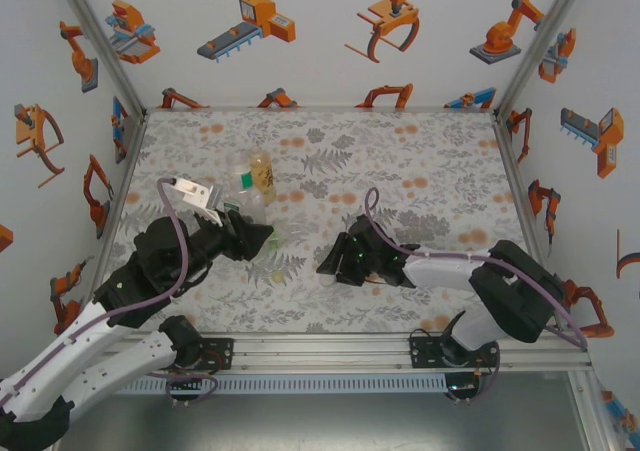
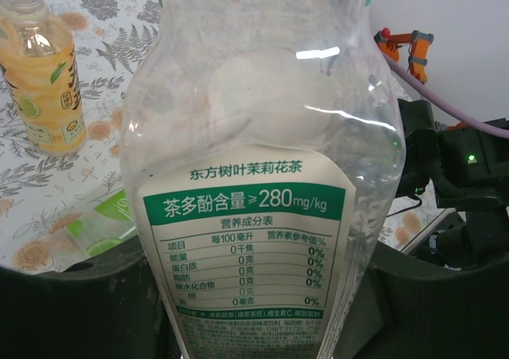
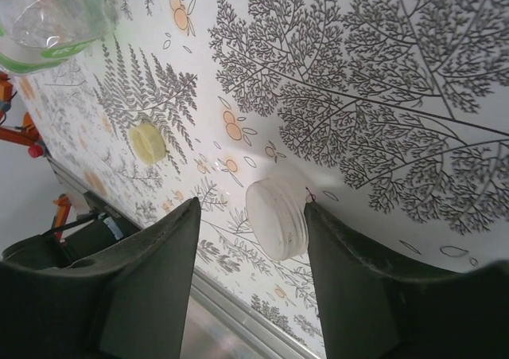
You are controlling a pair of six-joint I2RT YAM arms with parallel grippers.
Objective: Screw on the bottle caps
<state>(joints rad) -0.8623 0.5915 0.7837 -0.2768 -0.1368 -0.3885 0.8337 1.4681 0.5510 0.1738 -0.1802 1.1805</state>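
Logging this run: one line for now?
left gripper: shut on slim clear white-green-labelled plastic bottle | right gripper: open astride round white plastic cap

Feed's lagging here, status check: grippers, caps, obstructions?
Left gripper shut on slim bottle. Right gripper open, straddling white cap on table. Nothing blocking.

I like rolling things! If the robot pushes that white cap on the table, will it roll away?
Probably not: the white cap lies flat, so it would likely slide. Its ridged side should help gripping. Being small, it's probably very light.
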